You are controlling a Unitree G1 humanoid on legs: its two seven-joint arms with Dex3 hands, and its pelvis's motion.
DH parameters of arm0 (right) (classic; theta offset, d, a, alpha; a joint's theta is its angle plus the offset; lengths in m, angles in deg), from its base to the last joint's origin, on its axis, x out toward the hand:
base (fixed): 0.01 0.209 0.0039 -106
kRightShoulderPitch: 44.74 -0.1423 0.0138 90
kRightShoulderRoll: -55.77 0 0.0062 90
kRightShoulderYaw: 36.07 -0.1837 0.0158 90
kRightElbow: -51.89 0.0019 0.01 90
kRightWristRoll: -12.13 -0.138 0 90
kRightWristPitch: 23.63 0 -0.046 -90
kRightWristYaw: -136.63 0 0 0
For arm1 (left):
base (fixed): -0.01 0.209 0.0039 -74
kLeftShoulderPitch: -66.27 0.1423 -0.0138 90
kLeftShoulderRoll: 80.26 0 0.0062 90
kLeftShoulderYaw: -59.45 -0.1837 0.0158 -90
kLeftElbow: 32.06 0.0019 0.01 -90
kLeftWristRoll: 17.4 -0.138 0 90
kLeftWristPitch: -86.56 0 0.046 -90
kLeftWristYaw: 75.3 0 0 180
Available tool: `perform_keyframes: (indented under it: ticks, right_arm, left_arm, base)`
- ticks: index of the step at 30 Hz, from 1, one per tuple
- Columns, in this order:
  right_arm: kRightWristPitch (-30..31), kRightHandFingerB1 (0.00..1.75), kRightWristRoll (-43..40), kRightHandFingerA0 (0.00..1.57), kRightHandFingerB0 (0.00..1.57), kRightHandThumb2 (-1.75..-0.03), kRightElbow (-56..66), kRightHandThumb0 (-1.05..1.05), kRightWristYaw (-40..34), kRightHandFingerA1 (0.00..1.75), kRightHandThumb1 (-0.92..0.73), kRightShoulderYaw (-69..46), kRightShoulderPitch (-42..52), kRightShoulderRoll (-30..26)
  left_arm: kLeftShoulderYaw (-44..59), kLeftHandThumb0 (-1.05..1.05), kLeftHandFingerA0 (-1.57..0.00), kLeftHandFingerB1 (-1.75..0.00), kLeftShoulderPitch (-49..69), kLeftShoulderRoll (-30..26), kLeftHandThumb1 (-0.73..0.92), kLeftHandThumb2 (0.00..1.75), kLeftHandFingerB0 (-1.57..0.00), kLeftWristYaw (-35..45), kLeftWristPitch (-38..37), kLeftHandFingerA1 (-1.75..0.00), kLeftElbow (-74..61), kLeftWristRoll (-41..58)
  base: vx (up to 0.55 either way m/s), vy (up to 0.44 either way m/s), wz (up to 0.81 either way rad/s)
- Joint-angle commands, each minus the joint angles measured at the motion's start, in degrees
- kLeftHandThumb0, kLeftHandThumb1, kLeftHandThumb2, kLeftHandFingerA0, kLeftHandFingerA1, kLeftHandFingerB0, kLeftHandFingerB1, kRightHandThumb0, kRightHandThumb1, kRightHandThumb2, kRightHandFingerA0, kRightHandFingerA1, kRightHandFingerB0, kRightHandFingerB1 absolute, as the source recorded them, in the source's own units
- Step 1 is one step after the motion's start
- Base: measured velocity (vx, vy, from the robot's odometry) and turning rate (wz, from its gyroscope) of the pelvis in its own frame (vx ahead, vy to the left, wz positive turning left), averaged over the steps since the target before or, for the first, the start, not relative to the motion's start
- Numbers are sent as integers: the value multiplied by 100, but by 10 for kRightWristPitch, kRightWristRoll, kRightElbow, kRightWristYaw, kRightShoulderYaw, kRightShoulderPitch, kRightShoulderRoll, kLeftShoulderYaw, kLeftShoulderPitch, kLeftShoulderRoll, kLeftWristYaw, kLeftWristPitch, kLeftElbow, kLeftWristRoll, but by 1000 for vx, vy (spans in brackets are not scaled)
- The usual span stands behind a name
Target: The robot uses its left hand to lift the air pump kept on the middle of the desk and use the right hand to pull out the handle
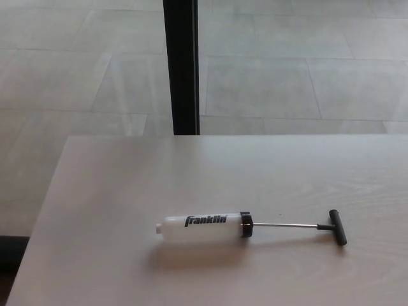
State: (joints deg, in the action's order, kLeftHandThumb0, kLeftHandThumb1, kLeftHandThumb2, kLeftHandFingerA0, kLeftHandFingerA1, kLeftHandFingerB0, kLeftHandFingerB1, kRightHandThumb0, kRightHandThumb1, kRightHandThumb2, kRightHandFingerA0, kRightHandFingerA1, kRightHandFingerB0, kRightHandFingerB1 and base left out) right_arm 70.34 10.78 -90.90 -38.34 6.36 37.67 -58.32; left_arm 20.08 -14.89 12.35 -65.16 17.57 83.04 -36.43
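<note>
Neither robot hand shows anywhere in the head view, so finger state of left and right can't be told

White translucent cylindrical air pump (pixel 203 225) with black "Franklin" lettering lies flat on its side on the pale light-wood desk (pixel 115 191), roughly mid-desk, slightly toward the near edge. Barrel runs left-right in the picture, rounded closed end pointing to picture left. Black ring cap (pixel 247 224) closes the barrel's right end

Thin silver metal rod (pixel 285 224) comes out of that cap, fully showing, running to picture right. Rod ends in a short black T-bar handle (pixel 338 227), set crosswise to the rod and slightly angled, resting on the desk surface. Handle sits well apart from the barrel, the rod bare between them

Soft shadow falls on the desk just in front of the barrel

Desk's left edge slants from upper centre-left down to the lower-left corner; far edge runs straight across the picture. Beyond the far edge: grey tiled floor (pixel 287 76) with large rectangular slabs and visible grout lines. Black vertical post (pixel 181 64) stands behind the desk, rising from just past the far edge up out of the top of the picture, left of centre. Small dark patch at the bottom-left corner beside the desk edge, too dim to identify
</note>
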Motion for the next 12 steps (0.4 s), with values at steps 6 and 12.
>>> perform_keyframes:
  ticks: [6,12]
  right_arm:
    - [-53,36,-199,35,17,-67,-142,-72,-97,54,-90,-203,-1,66]
    - [-55,41,-189,34,1,-105,-144,-70,-106,62,-68,-194,-27,95]
  left_arm:
    - [224,-39,-28,-43,15,59,70,60,-4,-104,34,-69,79,230]
    - [222,-37,-41,-51,5,32,76,62,-24,-93,30,-70,126,233]
  base:
    - [0,0,0]
    - [0,0,0]
